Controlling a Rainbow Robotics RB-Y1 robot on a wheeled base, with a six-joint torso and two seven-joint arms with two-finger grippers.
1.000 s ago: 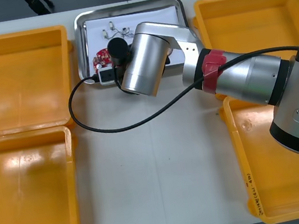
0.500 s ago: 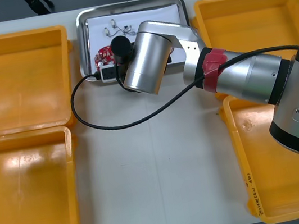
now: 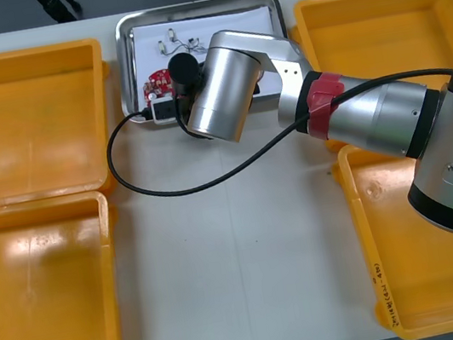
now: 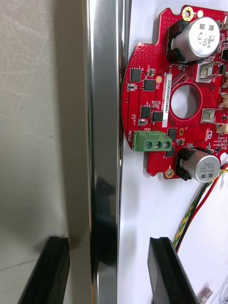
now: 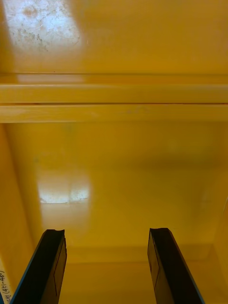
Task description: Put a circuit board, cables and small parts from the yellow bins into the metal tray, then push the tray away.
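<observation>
The metal tray (image 3: 125, 31) lies at the table's far middle, white inside. In it are a round red circuit board (image 3: 158, 81), a red and yellow cable (image 4: 199, 204) and small metal parts (image 3: 172, 34). My right arm reaches over the tray's near edge. In the right wrist view my right gripper (image 4: 108, 242) is open and straddles the tray's shiny rim (image 4: 105, 142), one finger outside over the table and one inside. The circuit board (image 4: 175, 109) lies just beyond the inner finger, against the rim. My left gripper (image 5: 107, 232) is open over a yellow bin floor (image 5: 114, 156), with nothing between its fingers.
Two yellow bins stand on the left (image 3: 29, 123) (image 3: 41, 303) and two on the right (image 3: 386, 32) (image 3: 408, 279), all bare inside. A black cable (image 3: 152, 190) loops over the table from my right wrist. The table's far edge runs just behind the tray.
The tray and my right arm shifted slightly away and to the right, then stayed still. The left arm has not moved.
</observation>
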